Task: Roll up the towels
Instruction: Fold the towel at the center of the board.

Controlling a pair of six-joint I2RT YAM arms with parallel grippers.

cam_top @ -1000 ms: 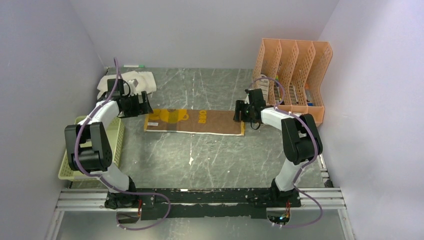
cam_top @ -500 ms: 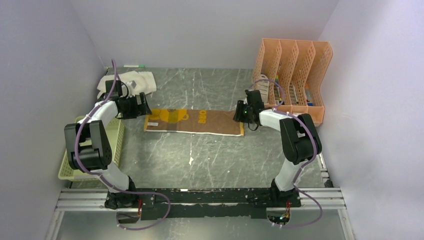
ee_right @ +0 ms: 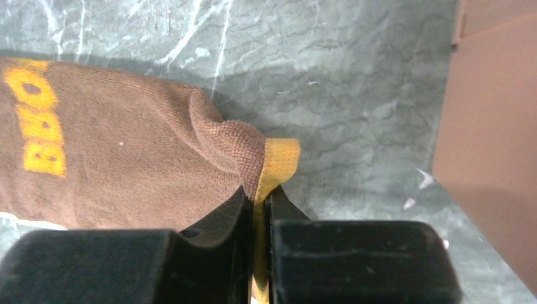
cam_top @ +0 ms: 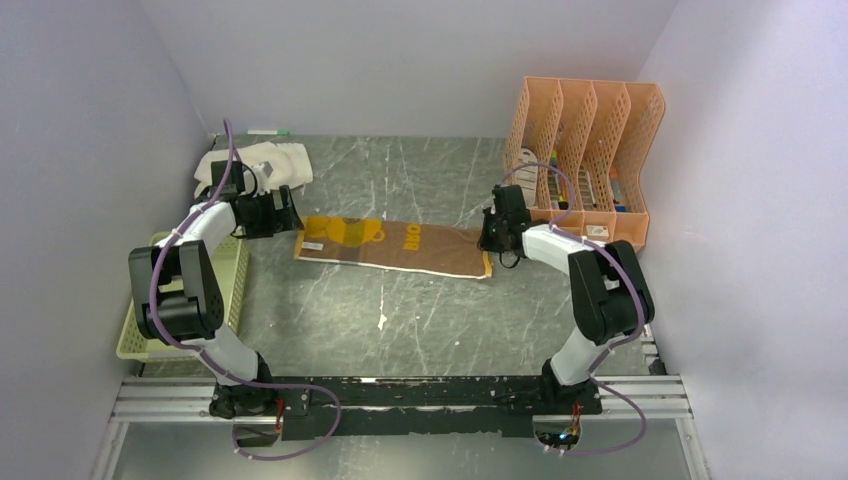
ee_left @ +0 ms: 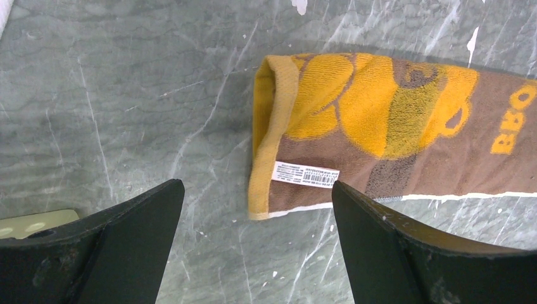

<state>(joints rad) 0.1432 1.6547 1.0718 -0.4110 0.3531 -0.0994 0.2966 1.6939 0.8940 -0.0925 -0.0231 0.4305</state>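
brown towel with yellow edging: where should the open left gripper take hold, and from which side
I'd grip the folded yellow hem at the brown cloth towel's free end, coming from above on the left gripper's side. That hem curls up, giving open jaws an edge; the right gripper pinches the opposite end.

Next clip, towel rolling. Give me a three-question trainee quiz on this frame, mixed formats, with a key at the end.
1. True or false: the left claw is shut on the brown towel.
2. What does the right claw pinch? A) the yellow edging at the brown towel's right end B) the brown towel's middle C) nothing
3. In the top view, where does the white towel lie?
Key: 1 false, it is open above the towel's left end; 2 A; 3 crumpled at the far left corner of the table.
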